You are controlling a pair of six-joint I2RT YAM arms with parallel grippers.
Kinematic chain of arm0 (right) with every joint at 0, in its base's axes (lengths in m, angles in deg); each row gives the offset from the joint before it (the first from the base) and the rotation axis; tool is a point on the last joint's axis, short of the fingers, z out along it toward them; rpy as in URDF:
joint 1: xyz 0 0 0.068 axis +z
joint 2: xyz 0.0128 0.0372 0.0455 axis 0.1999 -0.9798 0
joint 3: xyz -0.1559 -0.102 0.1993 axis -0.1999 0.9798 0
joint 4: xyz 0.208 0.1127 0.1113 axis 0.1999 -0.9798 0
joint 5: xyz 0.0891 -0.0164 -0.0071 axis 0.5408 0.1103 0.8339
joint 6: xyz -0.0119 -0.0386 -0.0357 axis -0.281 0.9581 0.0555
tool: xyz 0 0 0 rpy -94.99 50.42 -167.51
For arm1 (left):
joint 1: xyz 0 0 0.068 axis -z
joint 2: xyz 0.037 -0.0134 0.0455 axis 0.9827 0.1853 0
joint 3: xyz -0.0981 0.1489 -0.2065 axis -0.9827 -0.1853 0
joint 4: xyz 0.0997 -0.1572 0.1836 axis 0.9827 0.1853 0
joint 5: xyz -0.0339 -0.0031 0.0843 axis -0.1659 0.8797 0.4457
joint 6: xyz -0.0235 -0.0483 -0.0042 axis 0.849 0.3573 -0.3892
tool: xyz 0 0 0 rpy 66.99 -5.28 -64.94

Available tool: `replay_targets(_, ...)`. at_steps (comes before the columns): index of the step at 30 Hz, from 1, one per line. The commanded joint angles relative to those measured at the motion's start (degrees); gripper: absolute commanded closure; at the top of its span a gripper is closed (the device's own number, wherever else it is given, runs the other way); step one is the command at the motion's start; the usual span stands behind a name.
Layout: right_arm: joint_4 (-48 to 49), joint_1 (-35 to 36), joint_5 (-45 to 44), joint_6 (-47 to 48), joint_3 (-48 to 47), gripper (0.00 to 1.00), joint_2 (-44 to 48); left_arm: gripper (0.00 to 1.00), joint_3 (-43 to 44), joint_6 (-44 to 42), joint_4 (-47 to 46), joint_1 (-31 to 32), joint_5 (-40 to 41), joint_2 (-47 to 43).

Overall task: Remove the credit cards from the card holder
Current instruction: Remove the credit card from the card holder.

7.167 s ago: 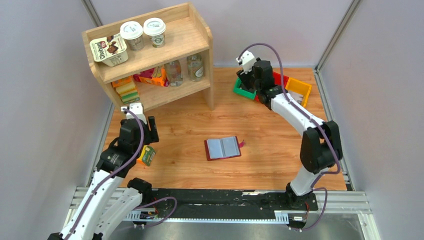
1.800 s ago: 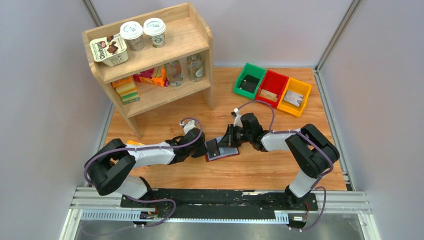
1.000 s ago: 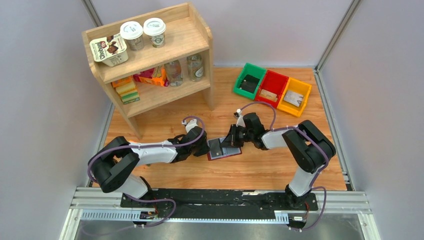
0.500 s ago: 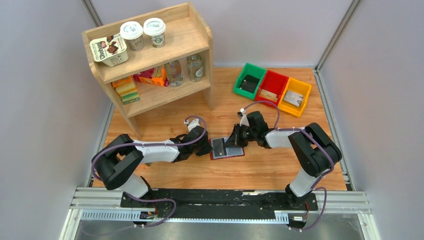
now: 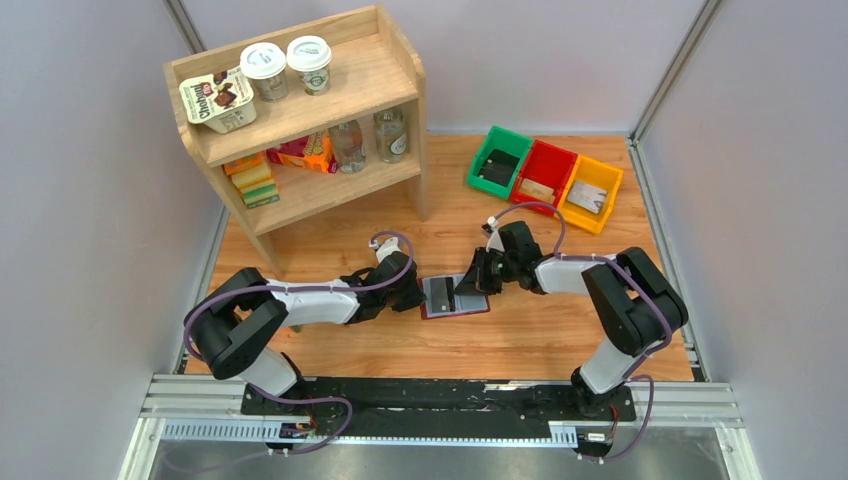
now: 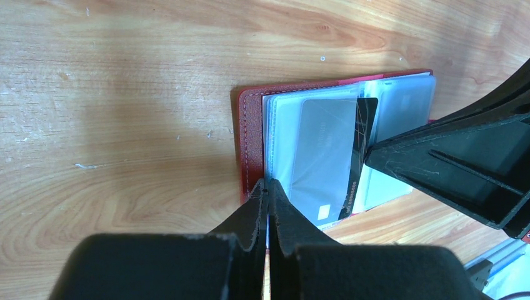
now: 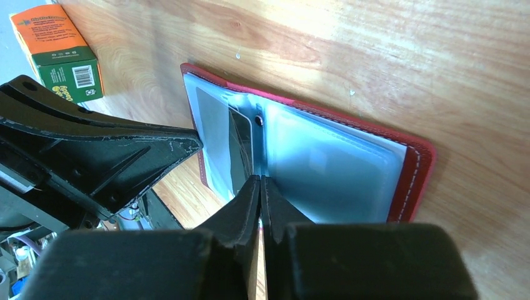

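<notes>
The maroon card holder [image 5: 462, 306] lies open on the table between both arms. In the left wrist view its red edge [image 6: 250, 125] frames clear sleeves holding a grey card [image 6: 322, 150]. A black card [image 6: 364, 134] sticks out slanted toward the spine. My left gripper [image 6: 265, 185] is shut, its tips pressing on the holder's left edge. My right gripper [image 7: 259, 179] has its jaws together at the exposed edge of the black card [image 7: 240, 147], beside the spine of the holder [image 7: 415, 169]. The left gripper [image 5: 413, 296] and right gripper [image 5: 470, 283] face each other across the holder.
A wooden shelf [image 5: 300, 110] with cups and bottles stands at the back left. Green [image 5: 478, 178], red [image 5: 543, 158] and yellow [image 5: 608, 172] bins sit at the back right, each with a card inside. An orange-green box [image 7: 59, 53] lies beyond the left arm.
The right gripper has slid a little to the right, and the holder and the black card have shifted with it. The left gripper followed, staying on the holder's left edge.
</notes>
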Motion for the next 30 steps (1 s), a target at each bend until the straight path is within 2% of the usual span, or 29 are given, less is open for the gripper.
replay_targets(1,0.1,-0.5,-0.4,0.5,-0.3,0.88,1.6,1.0,-1.6,-1.7,9.1,0.1,0.1,3.0)
replay_targets(4,3.4,-0.5,1.6,-0.7,0.4,0.78,1.1,1.0,-1.6,-1.8,9.1,0.1,0.0,3.1)
replay_targets(7,5.2,-0.4,2.7,-1.2,0.6,0.74,0.4,1.0,-1.6,-1.8,9.1,0.1,0.0,2.9)
replay_targets(28,10.8,-0.5,7.4,-1.9,0.2,0.76,-6.5,1.0,-1.6,-1.8,9.1,0.1,-0.1,2.8)
replay_targets(30,11.0,-0.5,7.8,-1.9,0.1,0.79,-6.8,1.0,-1.6,-1.9,9.1,0.1,-0.1,2.9)
